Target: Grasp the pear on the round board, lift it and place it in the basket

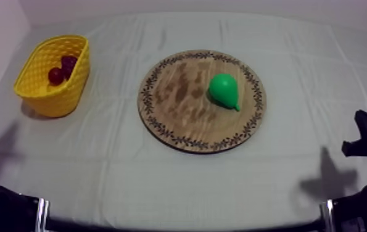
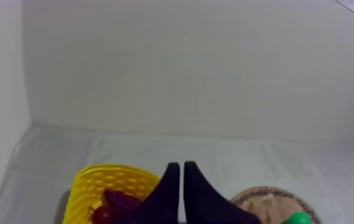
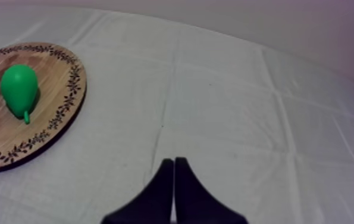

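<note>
Grey-white cloth (image 1: 161,179), creased in soft squares, covers the table up to a plain pale wall (image 2: 203,65).

The left gripper (image 2: 182,168) has its two black fingers drawn together into a narrow wedge, with nothing between them. Well below its tips and a little to its left stands the yellow basket (image 2: 96,182), a plastic tub with a woven lattice wall. A small red fruit (image 2: 102,214) and a dark bunch of grapes (image 2: 119,199) lie in it, touching.

The right gripper (image 3: 174,162) is likewise pressed to a thin wedge and grips nothing, with bare cloth under it. Ahead of it and off to its left, well apart, lies the round wooden board (image 3: 54,89), flat, grained, its rim ringed with a dark leafy pattern. On the board rests the pear (image 3: 18,86), smooth, glossy green, lying on its side with its short stem toward this gripper.
</note>
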### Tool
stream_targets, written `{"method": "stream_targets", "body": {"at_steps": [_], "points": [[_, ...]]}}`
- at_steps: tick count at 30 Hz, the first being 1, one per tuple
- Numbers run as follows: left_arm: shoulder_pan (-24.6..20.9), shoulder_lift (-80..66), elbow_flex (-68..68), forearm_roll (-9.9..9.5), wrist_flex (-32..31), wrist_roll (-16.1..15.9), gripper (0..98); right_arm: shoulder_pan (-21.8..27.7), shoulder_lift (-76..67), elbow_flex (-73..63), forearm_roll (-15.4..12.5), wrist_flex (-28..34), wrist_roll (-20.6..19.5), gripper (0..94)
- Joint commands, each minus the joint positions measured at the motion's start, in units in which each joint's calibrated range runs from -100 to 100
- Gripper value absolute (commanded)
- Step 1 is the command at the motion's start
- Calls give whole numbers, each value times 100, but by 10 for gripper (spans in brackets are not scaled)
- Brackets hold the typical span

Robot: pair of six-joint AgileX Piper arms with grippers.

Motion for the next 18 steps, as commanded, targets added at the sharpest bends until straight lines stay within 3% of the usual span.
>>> {"method": "stream_targets", "body": {"at_steps": [1,9,14,18], "points": [[232,900,-1460,-100,426,155,0,0,1,5,1,-3,1,5],[817,2592,-3471,-362,1010,542,0,0,1,5,1,-3,1,5],[1212,3485,-4285,-640,1128,820,0,0,1,5,1,-3,1,5],[1471,4199,-5042,-852,1558,1029,0,0,1,5,1,-3,1,5]]}}
